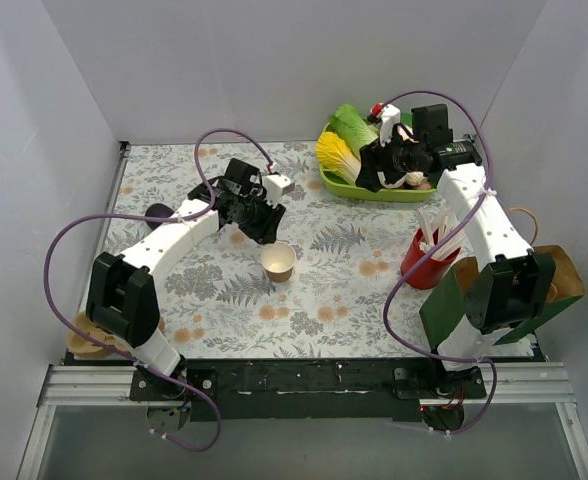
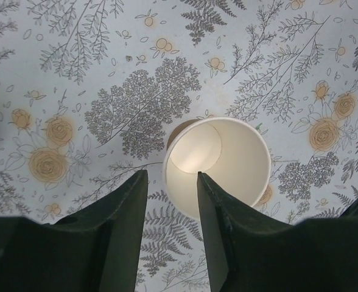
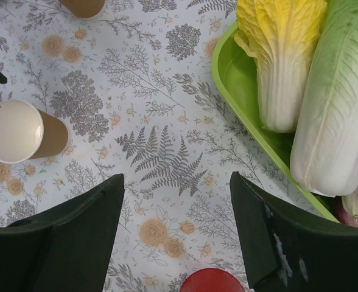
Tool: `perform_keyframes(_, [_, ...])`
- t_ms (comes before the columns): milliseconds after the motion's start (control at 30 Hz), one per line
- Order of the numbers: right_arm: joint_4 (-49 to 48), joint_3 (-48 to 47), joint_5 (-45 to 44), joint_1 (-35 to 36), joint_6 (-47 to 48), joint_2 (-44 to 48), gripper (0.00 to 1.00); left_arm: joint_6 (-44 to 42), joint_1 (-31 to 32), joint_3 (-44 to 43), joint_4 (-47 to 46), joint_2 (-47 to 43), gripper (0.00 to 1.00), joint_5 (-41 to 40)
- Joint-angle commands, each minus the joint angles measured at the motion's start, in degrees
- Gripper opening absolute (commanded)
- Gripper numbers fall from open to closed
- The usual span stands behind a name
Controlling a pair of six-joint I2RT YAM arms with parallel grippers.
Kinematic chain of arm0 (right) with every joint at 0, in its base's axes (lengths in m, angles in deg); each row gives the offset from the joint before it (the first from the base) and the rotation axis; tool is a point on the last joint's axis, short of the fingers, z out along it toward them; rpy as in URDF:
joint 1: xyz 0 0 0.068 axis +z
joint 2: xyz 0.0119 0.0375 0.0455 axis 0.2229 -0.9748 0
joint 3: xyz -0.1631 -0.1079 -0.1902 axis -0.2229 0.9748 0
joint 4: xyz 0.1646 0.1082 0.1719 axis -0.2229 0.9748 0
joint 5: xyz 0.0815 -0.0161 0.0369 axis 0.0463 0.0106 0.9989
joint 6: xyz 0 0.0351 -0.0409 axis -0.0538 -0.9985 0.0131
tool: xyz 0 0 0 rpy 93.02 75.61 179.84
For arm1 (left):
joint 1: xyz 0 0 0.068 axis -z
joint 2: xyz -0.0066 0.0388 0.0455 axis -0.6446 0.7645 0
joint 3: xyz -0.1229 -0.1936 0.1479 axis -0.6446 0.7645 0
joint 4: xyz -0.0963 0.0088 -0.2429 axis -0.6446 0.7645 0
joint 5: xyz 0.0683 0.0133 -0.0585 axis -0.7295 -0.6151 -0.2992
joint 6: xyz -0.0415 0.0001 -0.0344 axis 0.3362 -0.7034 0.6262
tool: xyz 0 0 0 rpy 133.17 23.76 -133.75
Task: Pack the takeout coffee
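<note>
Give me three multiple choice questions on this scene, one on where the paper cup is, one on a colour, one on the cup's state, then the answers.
1. Where does the cup stand?
A. On a shelf
B. On the table, at the left gripper
C. In a sink

2. What colour is the straw cup?
A. Red
B. Blue
C. Black

3. What state is the cup in?
A. Lidded
B. Tipped on its side
C. Upright, open and empty

Answers:
1 B: the top view shows it on the flowered table, right at the left gripper's open fingertips.
2 A: the straw cup's body is plainly red.
3 C: the left wrist view looks straight down into a bare cream-white inside, with no lid on it.
</note>
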Motion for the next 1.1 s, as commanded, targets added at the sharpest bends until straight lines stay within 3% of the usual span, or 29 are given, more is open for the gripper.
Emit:
perform_keyframes(0, [-1.03, 0.21, 2.17, 0.98, 3.97, 1.28, 0.78, -5.59, -3.32, -5.39, 10.20, -5.53, 0.39, -0.90])
perform_keyframes(100, [-4.98, 4.00, 2.52, 1.60, 4.86, 3.66, 0.78, -9.29, -9.38, -7.42, 21.34, -6.07, 0.43, -0.55])
perform_keyframes(267, [-8.85, 7.26, 5.77, 2.48, 3.46, 4.80, 0.79, -14.31, -18.60, -3.65, 28.87, -9.66, 0.43, -9.50])
perform_keyframes(400, [-14.22, 11.12, 7.44, 2.48, -0.05, 6.91, 0.78, -13.27, -20.73, -3.80, 32.20, -12.13, 0.43, -23.28])
perform_keyframes(467, [-14.84, 11.92, 8.40, 2.48, -1.89, 7.53, 0.79, -9.33, -22.40, -6.53, 33.70, -11.17, 0.43, -24.98])
perform_keyframes(600, [-12.30, 12.01, 9.99, 3.79, -0.42, 7.44, 0.78, -4.48, -25.56, -10.32, 35.47, -8.01, 0.43, -27.27])
perform_keyframes(800, [-4.83, 5.79, 5.96, 7.66, 3.72, 4.72, 0.78, -4.12, -29.51, -8.12, 31.08, -6.60, 0.44, -34.38])
perform_keyframes(967, [2.46, 0.94, 2.79, 9.68, 5.22, 0.33, 0.77, -3.77, -38.65, -14.61, 28.79, -3.87, 0.47, -39.48])
perform_keyframes(1067, [5.90, -2.40, 0.50, 10.12, 3.99, -2.04, 0.77, -3.51, -43.66, -16.29, 29.14, -1.59, 0.48, -38.17])
